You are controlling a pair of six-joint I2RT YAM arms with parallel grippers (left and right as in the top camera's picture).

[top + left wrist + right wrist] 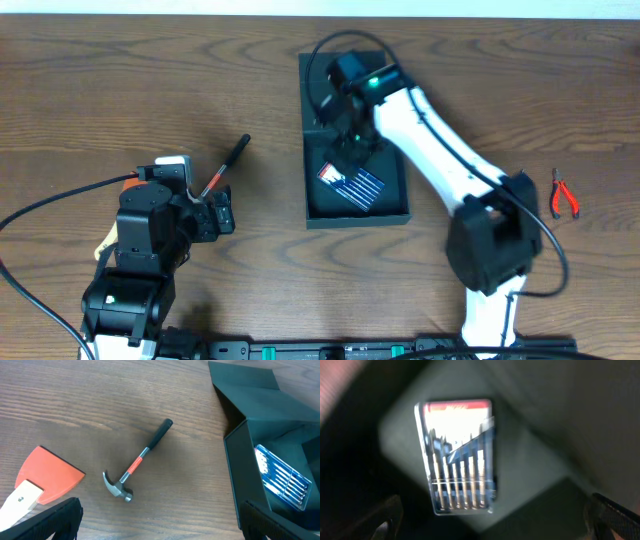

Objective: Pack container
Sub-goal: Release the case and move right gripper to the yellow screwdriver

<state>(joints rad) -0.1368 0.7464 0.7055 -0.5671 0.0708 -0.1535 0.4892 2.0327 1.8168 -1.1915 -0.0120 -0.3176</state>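
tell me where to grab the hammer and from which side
Grip the hammer by its black handle, straight down from above, closing across it: it lies flat on the table, the handle slim and clear of the orange scraper.
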